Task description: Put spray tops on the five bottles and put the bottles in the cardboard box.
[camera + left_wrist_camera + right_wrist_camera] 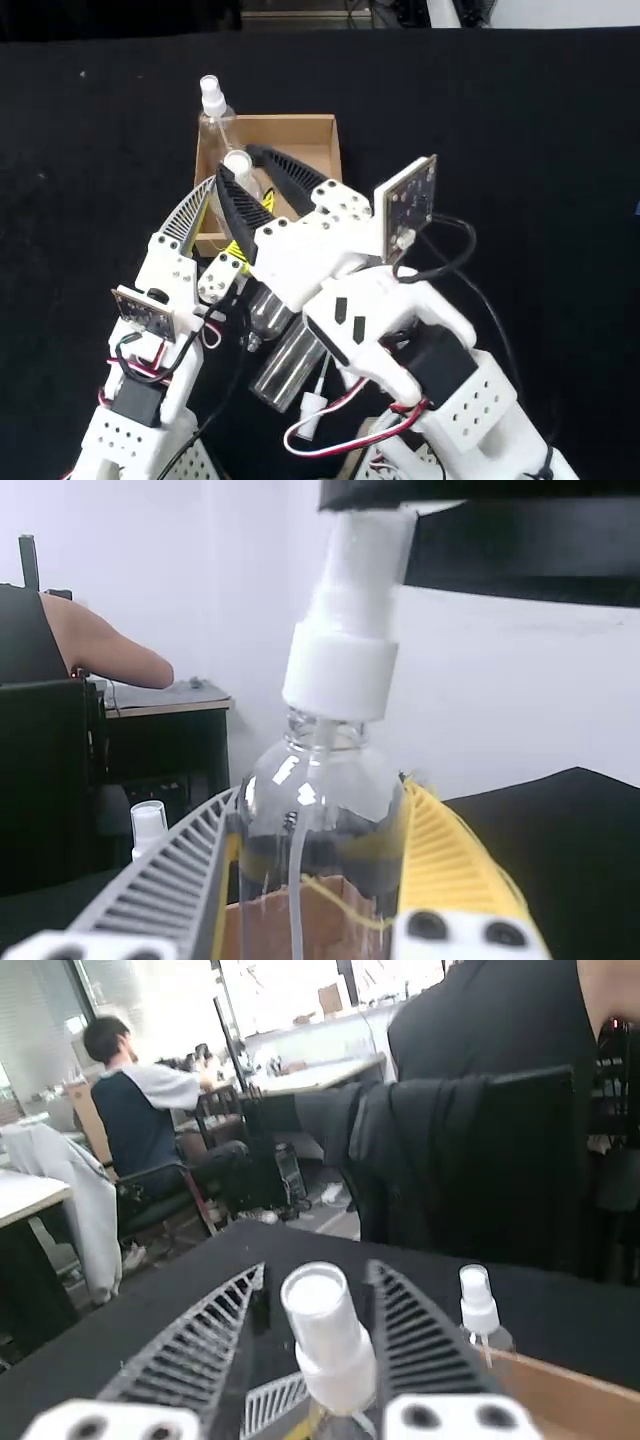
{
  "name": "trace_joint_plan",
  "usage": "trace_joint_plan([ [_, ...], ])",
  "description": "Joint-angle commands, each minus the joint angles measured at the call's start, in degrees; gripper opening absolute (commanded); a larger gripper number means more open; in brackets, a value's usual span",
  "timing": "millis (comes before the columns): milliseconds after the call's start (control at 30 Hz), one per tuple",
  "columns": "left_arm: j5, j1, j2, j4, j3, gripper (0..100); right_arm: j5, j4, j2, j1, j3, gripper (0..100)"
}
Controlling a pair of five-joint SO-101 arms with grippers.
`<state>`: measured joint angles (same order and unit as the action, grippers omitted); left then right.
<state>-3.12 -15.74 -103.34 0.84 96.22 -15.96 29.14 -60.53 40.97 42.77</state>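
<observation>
From above, your right gripper (237,164) hangs over the cardboard box (300,122), its black fingers (290,178) spread either side of a spray top (238,160) — a second bottle (213,118), already topped, stands just beyond the fingertips. Left wrist: your left gripper (320,805) pinches the bottle (310,780) below its shoulder, the spray top right above. Right wrist: the top sits between the black fingers — gaps showing on both sides.

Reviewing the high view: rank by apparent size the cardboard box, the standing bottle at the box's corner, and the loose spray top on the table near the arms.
1. cardboard box, largest even with the arms covering part of it.
2. standing bottle, clearly smaller than the box.
3. loose spray top, smallest.
</observation>
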Motion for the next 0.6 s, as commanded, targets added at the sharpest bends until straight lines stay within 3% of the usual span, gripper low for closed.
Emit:
trace_joint_plan([
  [0, -0.1, 0.0, -1.1, 0.7, 1.1, 4, 0.1, 1.5, -1.4, 0.8, -3.7, 1.1],
  [200, -0.1, 0.0, -1.1, 0.7, 1.1, 4, 4.7, 2.5, -1.5, 0.5, -6.3, 6.4],
  [567, 0.2, -0.4, -1.1, 0.7, 1.1, 4, 11.6, 19.5, -1.2, 0.7, -21.3, 6.7],
])
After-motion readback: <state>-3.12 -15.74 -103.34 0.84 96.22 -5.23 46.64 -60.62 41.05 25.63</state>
